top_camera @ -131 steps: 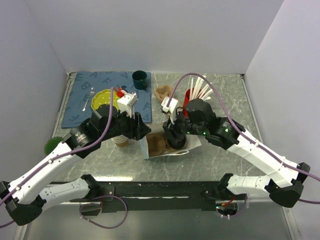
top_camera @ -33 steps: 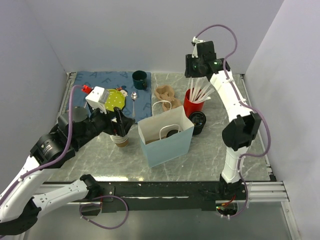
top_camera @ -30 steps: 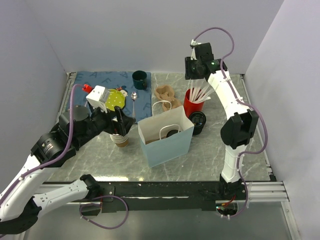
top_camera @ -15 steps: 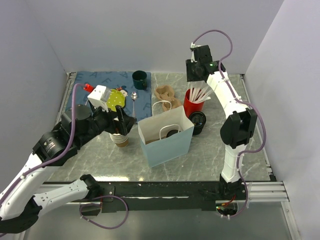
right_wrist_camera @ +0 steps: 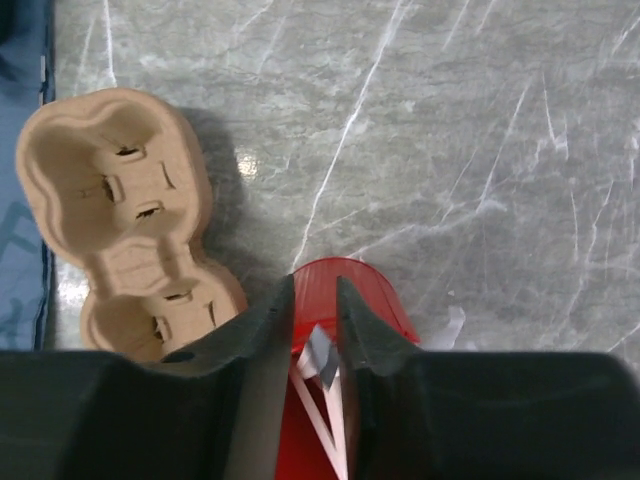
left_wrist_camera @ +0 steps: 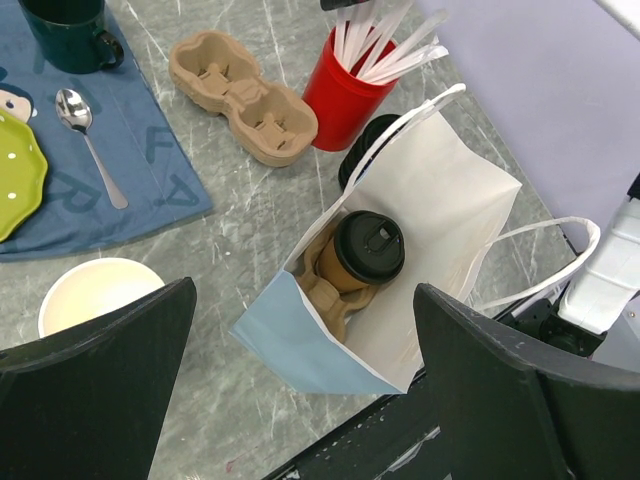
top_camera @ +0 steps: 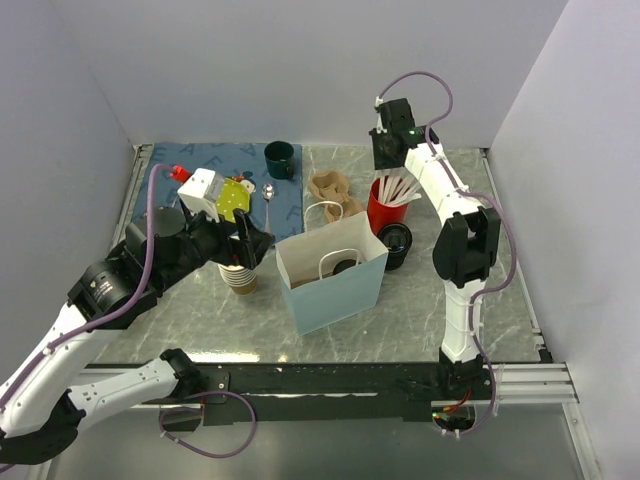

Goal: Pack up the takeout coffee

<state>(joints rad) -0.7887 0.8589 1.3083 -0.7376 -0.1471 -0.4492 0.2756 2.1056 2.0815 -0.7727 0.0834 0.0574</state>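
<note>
Takeout coffee (left_wrist_camera: 367, 248) is sitting upright inside the bag (left_wrist_camera: 450, 200), the left gripper (left_wrist_camera: 305, 300) is hanging wide apart above the bag, and the right gripper (right_wrist_camera: 315, 285), behind the bag, is straddling a straw (right_wrist_camera: 320, 360), clamped or not I cannot tell, risking toppling the red cup (right_wrist_camera: 385, 300).

Robot test cell, probably lab: plain white walls (top_camera: 300, 70) box in marble-look tabletop (top_camera: 420, 300). Left arm (top_camera: 105, 285), right arm (top_camera: 462, 245) bolted to black rail (top_camera: 330, 378); purple cables (top_camera: 150, 220) exposed. Staged café props: takeout coffee (left_wrist_camera: 367, 247) in paper bag (left_wrist_camera: 440, 200), red cup (top_camera: 385, 212).
</note>
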